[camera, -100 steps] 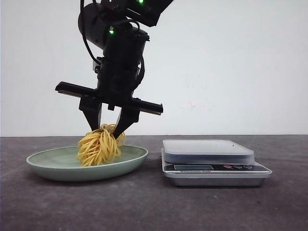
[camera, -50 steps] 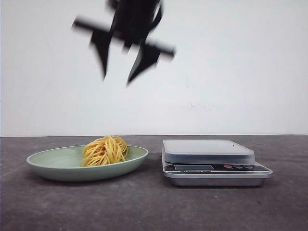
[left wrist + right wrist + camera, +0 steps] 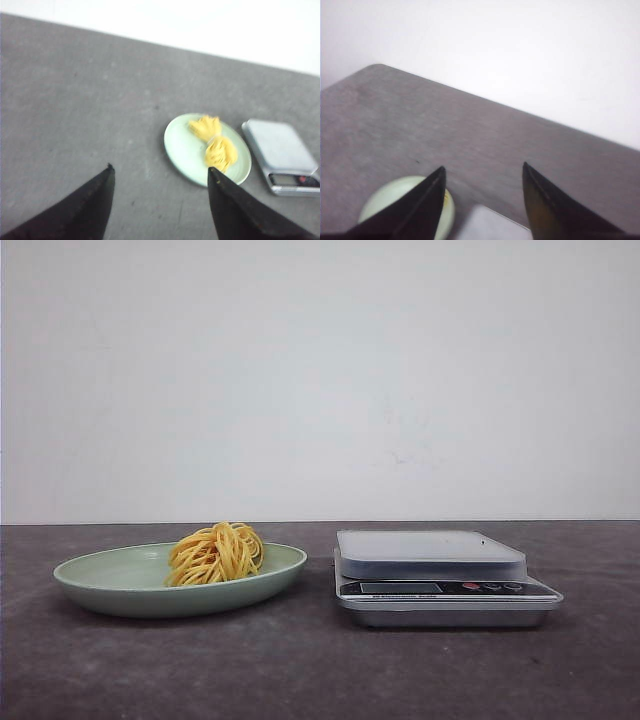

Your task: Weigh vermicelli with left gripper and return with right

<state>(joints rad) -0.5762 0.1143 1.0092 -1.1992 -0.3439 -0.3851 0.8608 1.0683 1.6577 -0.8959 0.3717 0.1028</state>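
**Both claws spread and empty, high above the table**

The left gripper point(image 3: 159, 175) has its two dark fingers point(image 3: 87, 207) wide apart with nothing between them, seen from its wrist camera high over the grey table point(image 3: 75, 100). The right gripper point(image 3: 482, 175) is likewise parted and holds nothing. Neither shows in the front view.

The vermicelli point(image 3: 217, 553) is one loose coiled nest of yellow strands; from the left wrist it reads as a bundle pinched in the middle point(image 3: 215, 142). It lies in the single pale green plate point(image 3: 110, 585), toward the side nearer the scale. One kitchen scale point(image 3: 440, 565) stands just beside the plate, to its right in the front view, its platform bare.
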